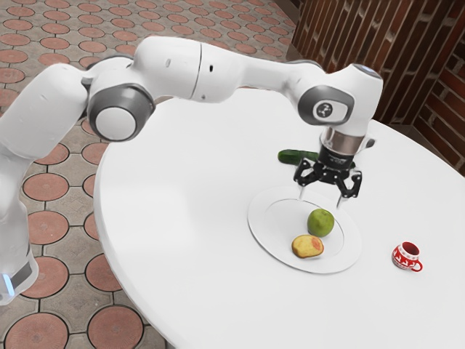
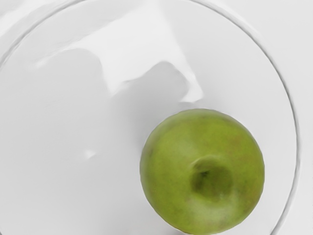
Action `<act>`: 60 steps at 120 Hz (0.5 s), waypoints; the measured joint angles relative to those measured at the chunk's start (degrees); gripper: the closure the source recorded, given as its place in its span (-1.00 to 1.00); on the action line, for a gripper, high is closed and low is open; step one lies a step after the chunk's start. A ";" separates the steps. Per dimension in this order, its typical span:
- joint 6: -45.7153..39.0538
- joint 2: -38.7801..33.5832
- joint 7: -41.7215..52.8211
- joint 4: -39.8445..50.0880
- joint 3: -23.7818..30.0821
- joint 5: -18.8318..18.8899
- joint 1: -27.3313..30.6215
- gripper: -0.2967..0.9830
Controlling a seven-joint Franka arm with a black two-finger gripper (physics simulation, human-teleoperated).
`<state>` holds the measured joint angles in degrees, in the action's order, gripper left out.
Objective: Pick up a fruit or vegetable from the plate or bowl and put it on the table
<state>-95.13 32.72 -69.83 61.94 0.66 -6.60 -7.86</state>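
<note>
On the plate (image 1: 256,224) I see the yellow fruit (image 1: 306,247), then the green apple (image 1: 320,223) near it. My gripper (image 1: 320,198) hangs above, fingers apart and empty. Toward the exterior view's right stands a red mug (image 1: 405,257).

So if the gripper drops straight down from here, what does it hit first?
Most likely the green apple: the open gripper points down over that part of the plate. Depth is unclear, so a fingertip could reach the plate beside it instead.
</note>
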 joint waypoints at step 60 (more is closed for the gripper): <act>-3.21 3.32 -1.22 -0.03 1.41 -1.27 2.14 -0.54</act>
<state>-98.34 36.03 -71.05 61.90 2.07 -7.88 -5.72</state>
